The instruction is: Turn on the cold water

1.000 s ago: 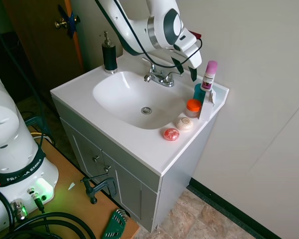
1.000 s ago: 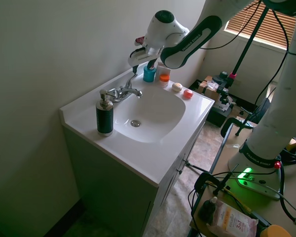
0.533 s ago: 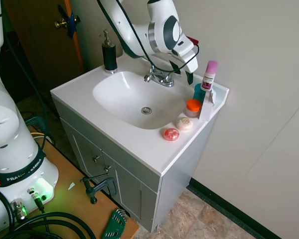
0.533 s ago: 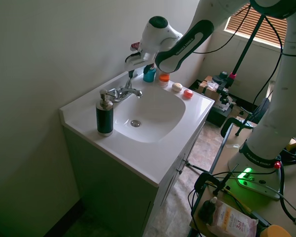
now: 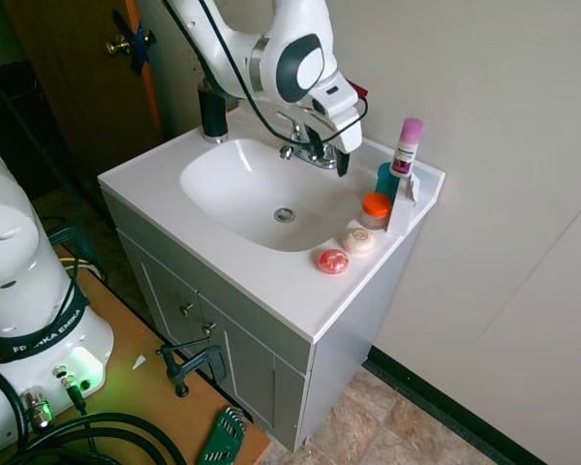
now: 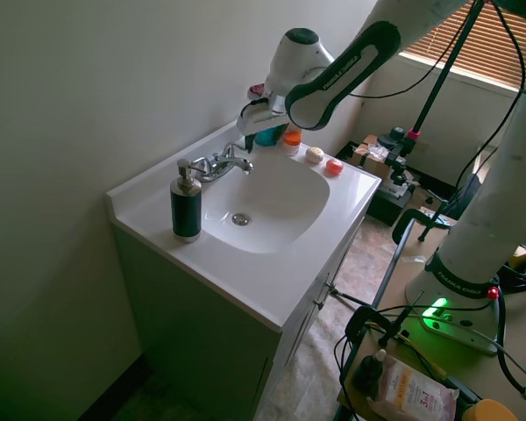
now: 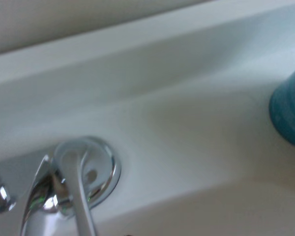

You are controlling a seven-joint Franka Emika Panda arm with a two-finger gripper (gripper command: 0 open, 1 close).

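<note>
Compared with half a second ago, we see the arm has swung toward the basin side: in the first exterior view the wrist housing now sits over the faucet [image 5: 308,150], and the gripper [image 5: 340,155] has come lower and closer to the faucet's right side. A second ago it hung nearer the pink-capped bottle [image 5: 404,147]; now it is clear of that bottle and of the teal cup [image 5: 386,178].

For writing, we can read "FRANKA EMIKA" on the white arm base at the left of the first exterior view, partly cut off. The label on the pink-capped bottle is too small to read.

The gripper's dark fingers [image 5: 342,160] point down just beside the cold water lever [image 7: 82,196]. In the second exterior view the gripper [image 6: 249,136] hangs above the faucet [image 6: 221,162], near its right end. We cannot tell from either exterior view how far apart the fingers stand, nor whether they touch the lever; they hold nothing that we can see.

The cold water lever is on the right of the short spout, at the back of the white sink [image 5: 223,203]. The wrist view shows it close up, a slim chrome handle rising from a round chrome base, with the teal cup [image 7: 290,115] at the edge of that picture. No water shows in the basin.

The black soap pump bottle [image 6: 186,203] stands on the bench [image 5: 300,291] at the far left corner, well apart from the gripper.
</note>
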